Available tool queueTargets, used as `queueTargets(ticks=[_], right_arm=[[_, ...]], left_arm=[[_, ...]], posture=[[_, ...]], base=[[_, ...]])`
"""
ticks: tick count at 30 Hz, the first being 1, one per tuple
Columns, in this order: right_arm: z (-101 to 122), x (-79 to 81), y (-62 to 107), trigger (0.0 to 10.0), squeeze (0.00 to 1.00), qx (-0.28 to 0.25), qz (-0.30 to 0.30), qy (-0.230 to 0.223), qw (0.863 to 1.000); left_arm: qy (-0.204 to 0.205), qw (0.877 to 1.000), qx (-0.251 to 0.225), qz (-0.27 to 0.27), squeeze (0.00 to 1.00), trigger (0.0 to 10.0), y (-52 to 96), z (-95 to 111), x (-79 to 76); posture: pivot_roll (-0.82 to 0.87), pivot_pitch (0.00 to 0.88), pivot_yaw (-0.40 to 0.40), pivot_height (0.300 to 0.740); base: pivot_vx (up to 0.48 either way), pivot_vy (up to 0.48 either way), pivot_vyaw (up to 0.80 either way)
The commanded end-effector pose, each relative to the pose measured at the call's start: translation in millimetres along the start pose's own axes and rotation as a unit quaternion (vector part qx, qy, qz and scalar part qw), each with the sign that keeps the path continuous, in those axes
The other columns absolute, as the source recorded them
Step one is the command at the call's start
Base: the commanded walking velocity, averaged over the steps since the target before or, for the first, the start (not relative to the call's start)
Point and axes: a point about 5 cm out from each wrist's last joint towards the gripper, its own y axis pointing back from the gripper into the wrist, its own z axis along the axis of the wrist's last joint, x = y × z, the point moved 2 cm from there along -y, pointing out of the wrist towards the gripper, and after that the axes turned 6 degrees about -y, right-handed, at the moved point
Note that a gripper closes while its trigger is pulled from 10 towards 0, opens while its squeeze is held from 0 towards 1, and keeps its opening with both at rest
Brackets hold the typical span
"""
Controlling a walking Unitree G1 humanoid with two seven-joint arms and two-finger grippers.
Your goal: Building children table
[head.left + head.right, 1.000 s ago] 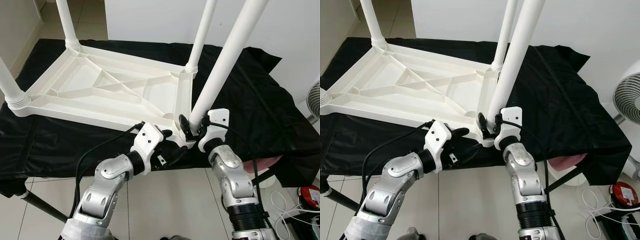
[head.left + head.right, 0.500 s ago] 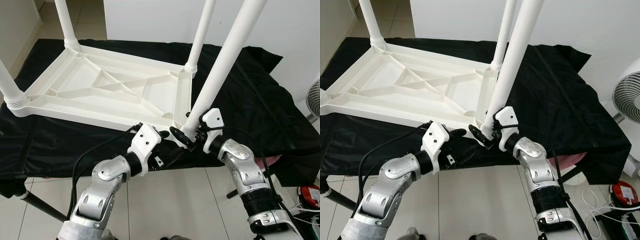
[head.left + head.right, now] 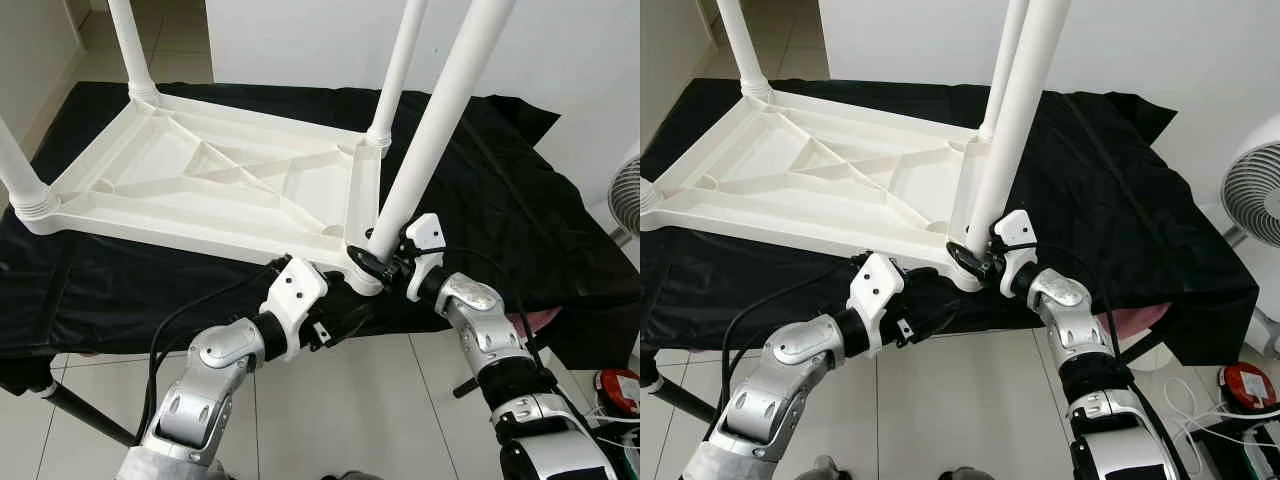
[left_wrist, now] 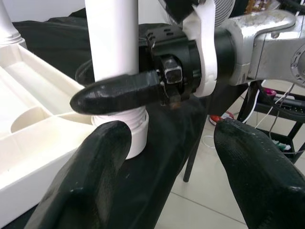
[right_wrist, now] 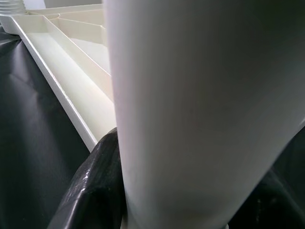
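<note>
A white plastic children's table top [image 3: 200, 180] lies upside down on a black cloth. Its near right leg [image 3: 430, 120] stands tilted in the corner socket [image 4: 136, 131]. My right gripper [image 3: 378, 262] is shut on the base of this leg. In the right wrist view the leg [image 5: 200, 105] presses against a black finger [image 5: 95, 191]. My left gripper [image 3: 345, 305] hangs open just below and in front of that corner, with nothing between its fingers [image 4: 95, 181].
Three other legs stand in their sockets: far left [image 3: 128, 50], near left [image 3: 20, 170], far right [image 3: 398, 70]. The black cloth [image 3: 520, 200] drapes over the front edge. On the right are a fan [image 3: 1255, 210], cables and a red object [image 3: 618, 390] on the tiled floor.
My right wrist has turned around the leg's base while still holding it, and the forearm has swung out to the right. The left gripper has shifted slightly right under the corner.
</note>
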Motion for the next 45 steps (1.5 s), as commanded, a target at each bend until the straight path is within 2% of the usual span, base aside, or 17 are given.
queueTargets(ticks=[1,2,3,10,16,21,23,27,32,33,34,35,38,41,43,44,45], right_arm=[[-10,1.9,2.0,0.0,0.0,0.014,-0.003,0.004,1.0],[-10,0.5,3.0,0.0,0.0,0.01,-0.018,0.002,1.0],[-11,-0.1,3.0,10.0,0.0,0.006,-0.029,-0.006,1.0],[-16,0.6,2.3,10.0,0.0,-0.001,-0.095,-0.013,0.995],[-17,13.0,0.0,10.0,0.0,-0.017,-0.144,-0.031,0.989],[-13,20.4,0.4,10.0,0.0,-0.04,-0.268,-0.087,0.959],[-13,20.4,0.4,10.0,0.0,-0.04,-0.268,-0.087,0.959],[-12,27.0,5.5,10.0,0.0,-0.059,-0.351,-0.117,0.927],[-7,36.0,0.3,10.0,0.0,-0.075,-0.338,-0.126,0.93],[-6,35.1,0.8,10.0,0.2,-0.078,-0.334,-0.127,0.931],[-6,35.1,0.8,10.0,0.2,-0.078,-0.334,-0.127,0.931],[-4,33.0,2.6,10.0,1.0,-0.083,-0.334,-0.124,0.931],[0,29.9,4.4,10.0,1.0,-0.089,-0.324,-0.124,0.934],[7,31.1,5.7,10.0,1.0,-0.095,-0.245,-0.116,0.958],[8,30.4,7.5,10.0,1.0,-0.09,-0.219,-0.114,0.965],[9,26.7,11.2,10.0,0.0,-0.087,-0.188,-0.114,0.972],[9,26.7,11.2,10.0,0.0,-0.087,-0.188,-0.114,0.972]], left_arm=[[0.001,0.999,0.019,0.027,0.0,10.0,-0.8,-10,0.4],[0.0,0.999,0.022,0.028,0.0,10.0,-0.9,-12,0.0],[0.0,0.999,0.024,0.03,0.0,10.0,-1.0,-14,0.0],[0.002,0.999,0.029,0.041,0.0,10.0,-1.3,-18,2.0],[0.0,0.998,0.03,0.049,0.0,10.0,-1.1,-19,4.9],[-0.003,0.998,0.03,0.057,0.0,10.0,-0.5,-20,9.3],[-0.003,0.998,0.03,0.057,0.0,10.0,-0.5,-20,9.3],[-0.005,0.997,0.036,0.067,0.0,10.0,3.8,-22,16.9],[0.002,0.995,0.035,0.089,0.0,10.0,6.6,-23,22.6],[0.003,0.995,0.034,0.091,0.0,10.0,6.2,-23,22.9],[0.003,0.995,0.034,0.091,0.0,10.0,6.2,-23,22.9],[0.0,0.995,0.033,0.093,0.0,10.0,5.7,-22,23.0],[-0.003,0.995,0.033,0.092,0.0,10.0,5.0,-21,22.3],[-0.004,0.995,0.033,0.094,0.0,10.0,4.8,-20,22.9],[-0.003,0.995,0.033,0.095,0.0,10.0,4.8,-20,23.4],[-0.003,0.995,0.033,0.096,0.0,10.0,4.7,-20,23.8],[-0.003,0.995,0.033,0.096,0.0,10.0,4.7,-20,23.8]], posture=[[0.04,0.02,-0.075,0.74],[0.04,0.018,-0.078,0.74],[0.04,0.017,-0.079,0.74],[0.04,0.014,-0.084,0.74],[0.04,0.024,-0.093,0.74],[0.02,0.037,-0.099,0.74],[0.02,0.037,-0.099,0.74],[0.02,0.041,-0.097,0.74],[0.02,0.034,-0.078,0.74],[0.02,0.033,-0.078,0.74],[0.02,0.033,-0.078,0.74],[0.02,0.033,-0.078,0.74],[0.03,0.032,-0.078,0.74],[0.03,0.033,-0.077,0.74],[0.03,0.033,-0.078,0.74],[0.03,0.032,-0.08,0.74],[0.03,0.032,-0.08,0.74]], base=[[0.0,0.0,0.0],[0.0,0.0,0.0],[0.0,0.0,0.0],[0.0,0.0,0.0],[0.0,0.0,0.0],[0.0,0.0,0.0],[0.0,0.0,0.0],[0.0,0.0,0.0],[0.0,0.0,0.0],[0.0,0.0,0.0],[0.0,0.0,0.0],[0.0,0.0,0.0],[0.0,0.0,0.0],[0.0,0.0,0.0],[0.0,0.0,0.0],[0.0,0.0,0.0],[0.0,0.0,0.0]])
